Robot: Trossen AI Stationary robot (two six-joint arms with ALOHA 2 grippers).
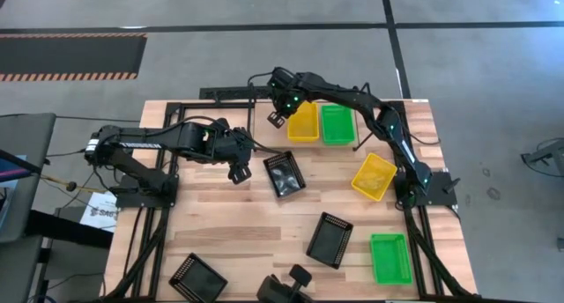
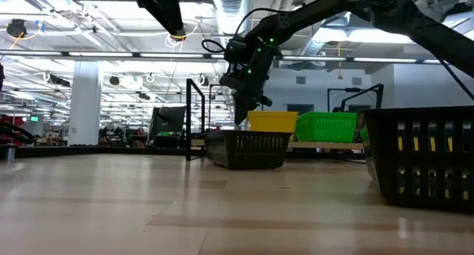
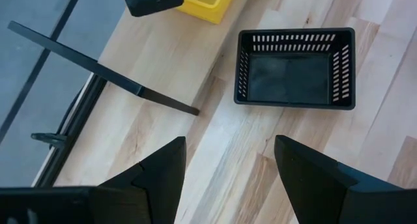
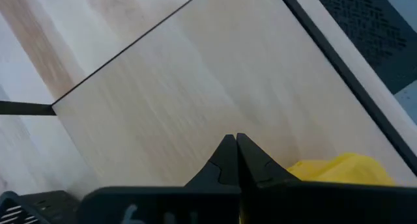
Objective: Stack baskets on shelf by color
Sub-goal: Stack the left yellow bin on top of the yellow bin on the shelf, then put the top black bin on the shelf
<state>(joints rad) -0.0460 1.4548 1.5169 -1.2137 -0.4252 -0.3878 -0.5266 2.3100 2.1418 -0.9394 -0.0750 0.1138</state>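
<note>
So the shelf (image 1: 291, 118) sits at the far edge of the counter (image 1: 247, 224), and it's got one yellow basket (image 1: 303, 122) and one green basket (image 1: 336, 124) on it, side by side and touching. The right end effector (image 1: 277, 118) hangs just beside the yellow one, on the side away from the green, over the bare bit of shelf. Its fingers are pinched together with nothing between them; the right wrist view shows the two tips meeting over the light plank with a corner of yellow just past them.

A black basket (image 1: 284, 174) sits on the counter just in front of the left end effector (image 1: 239, 173), open side up. That end effector is partly open and empty, hovering above the counter; in the left wrist view the basket lies just past the fingers (image 3: 163, 178), off to one side.

Farther out from both: a second yellow basket (image 1: 374, 176) lies tilted near the right arm's base, another green basket (image 1: 390, 257) by the near right edge, a black one (image 1: 330, 240) angled mid-counter, and one more black one (image 1: 197, 277) at the near left corner.
</note>
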